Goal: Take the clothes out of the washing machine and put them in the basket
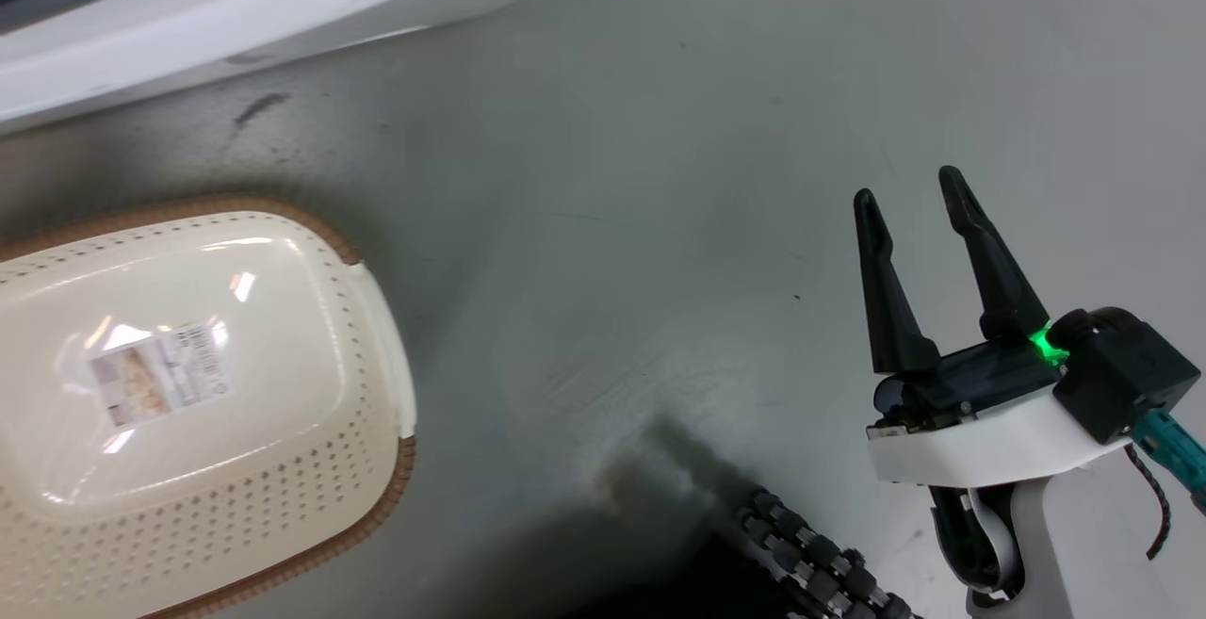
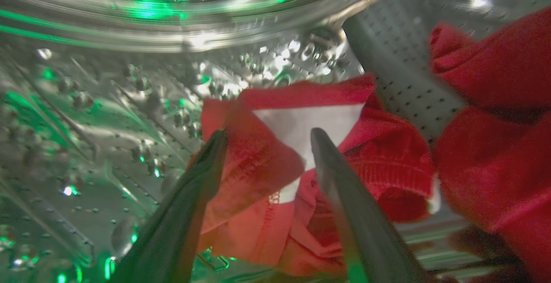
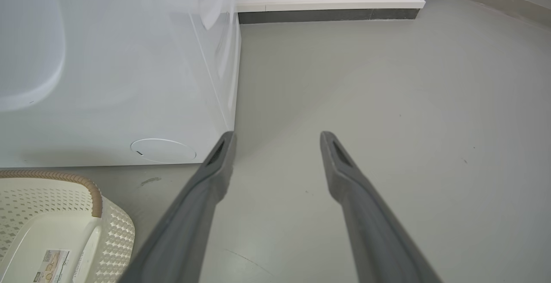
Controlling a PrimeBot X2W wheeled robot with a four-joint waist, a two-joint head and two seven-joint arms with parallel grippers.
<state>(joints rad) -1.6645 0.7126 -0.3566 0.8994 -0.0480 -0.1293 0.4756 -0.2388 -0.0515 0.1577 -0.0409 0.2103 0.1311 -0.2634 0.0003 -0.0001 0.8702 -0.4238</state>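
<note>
Inside the washing machine's shiny perforated drum (image 2: pixel 107 102), my left gripper (image 2: pixel 267 133) is open, its two fingers straddling a crumpled red garment with a white patch (image 2: pixel 301 123). More red clothes (image 2: pixel 495 123) lie bunched to the right in the drum. The white washing machine (image 3: pixel 107 80) stands at the left of the right wrist view, and its front edge (image 1: pixel 236 7) crosses the top of the head view. The cream basket (image 1: pixel 188 393) with its brown rim sits on the floor at the lower left, holding only a label. My right gripper (image 1: pixel 909 195) hangs open over the bare floor, right of the basket.
Grey floor (image 1: pixel 660 223) spreads between the basket and my right arm. A white wall with a dark skirting (image 3: pixel 327 15) runs behind the machine. A black roller-studded wheel of my base shows at the bottom of the head view.
</note>
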